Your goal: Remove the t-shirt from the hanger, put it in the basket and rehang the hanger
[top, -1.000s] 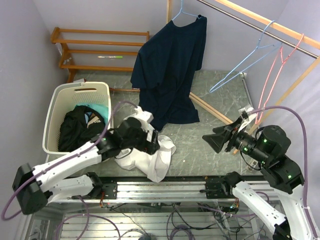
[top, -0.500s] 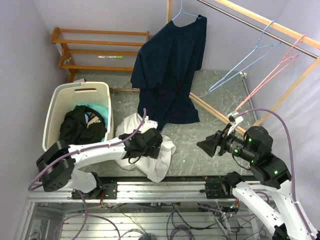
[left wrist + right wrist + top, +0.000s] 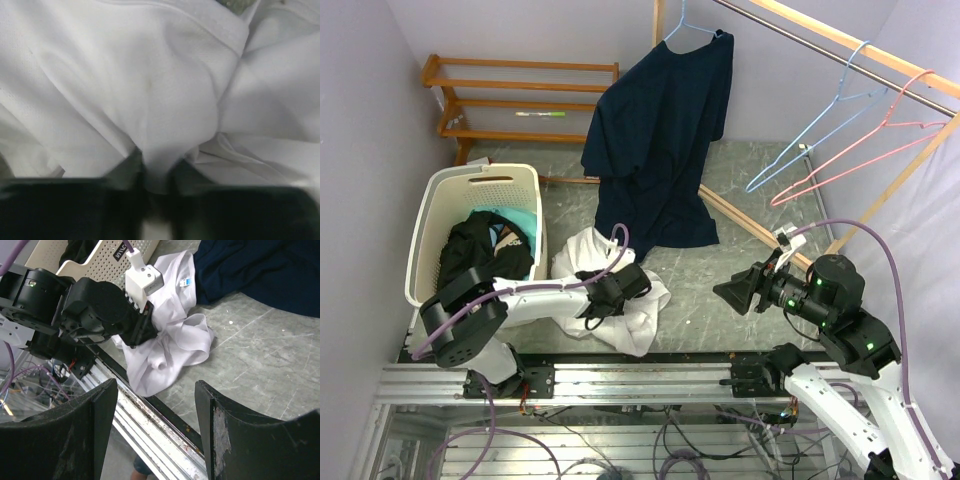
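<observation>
two arms: left end effector point(image 3: 610, 297) pinches a fold of white shirt point(image 3: 642, 325) on the surface point(image 3: 705, 300), likely to clear it; right end effector point(image 3: 738, 291) spread, empty; navy tee point(image 3: 660, 130) hangs on its hanger point(image 3: 682, 25).

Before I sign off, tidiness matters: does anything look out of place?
Yes. The navy t-shirt hangs lopsided from the blue hanger, hem resting on the table; a white shirt lies crumpled near the basket.

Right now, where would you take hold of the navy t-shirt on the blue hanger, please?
Grip the lower hem of the navy t-shirt, coming from the near side: it trails slack onto the table, while its collar hangs high on the blue hanger.
</observation>
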